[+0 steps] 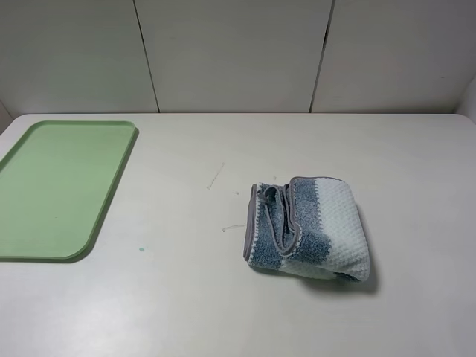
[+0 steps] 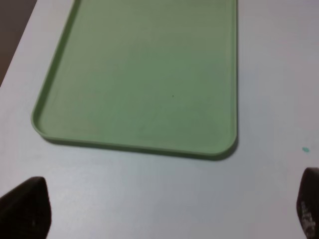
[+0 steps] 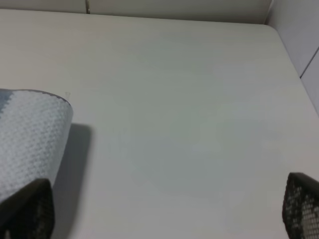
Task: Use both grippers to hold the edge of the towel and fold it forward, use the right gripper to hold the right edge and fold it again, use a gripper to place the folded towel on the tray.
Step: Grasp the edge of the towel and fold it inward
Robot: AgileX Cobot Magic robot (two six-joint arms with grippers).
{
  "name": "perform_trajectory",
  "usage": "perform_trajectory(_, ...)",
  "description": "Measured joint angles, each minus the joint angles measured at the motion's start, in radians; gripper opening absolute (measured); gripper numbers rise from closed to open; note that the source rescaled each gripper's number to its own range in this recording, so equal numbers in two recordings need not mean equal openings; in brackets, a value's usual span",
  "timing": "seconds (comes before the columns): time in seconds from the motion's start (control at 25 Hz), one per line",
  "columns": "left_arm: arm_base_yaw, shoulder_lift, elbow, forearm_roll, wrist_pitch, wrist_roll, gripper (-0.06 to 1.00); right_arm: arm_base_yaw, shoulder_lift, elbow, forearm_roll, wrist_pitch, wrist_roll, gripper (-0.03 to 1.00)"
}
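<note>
Nearest the arms, left gripper (image 2: pixel 167 211): jaws spread wide, nothing between them. It hangs over bare bench (image 2: pixel 149 189), just short of the tray's near corner.
Opposite side, right gripper (image 3: pixel 163 209): also wide and empty. The pale corner of the towel lies just beside one fingertip (image 3: pixel 25 211).
Mid-bench, towel (image 1: pixel 309 227): right of centre, well apart from the tray. It is a thick, loose bundle, with blue-grey stripes and grey hem on its left side and a pale waffle face on its right.
Step in hand (my reading): both folds look done, so what remains is pick-up and carry to the tray.
Doing it well: bite deep enough to trap every layer. The hemmed left side looks slack and likely to fall open. Lift clear of the bench before crossing, then set the towel down flat inside the rim.
Farther left, tray (image 1: pixel 59 186): green with a shallow rim, nothing on the part in view.
Small mark: teal speck (image 1: pixel 141 249) on the bench near the tray. Cannot tell what it is.
Hidden or cut off: neither arm shows from the high camera. The wrist views show fingertips only. The towel's layer count and underside are unseen. The tray's left edge runs out of frame.
</note>
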Motion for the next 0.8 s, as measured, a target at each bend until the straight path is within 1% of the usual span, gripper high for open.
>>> perform_trajectory(0.8, 0.000, 0.000, 0.000, 0.000, 0.000, 0.000, 0.99, 0.000, 0.000, 0.000, -0.002, 0.000, 0.002, 1.00)
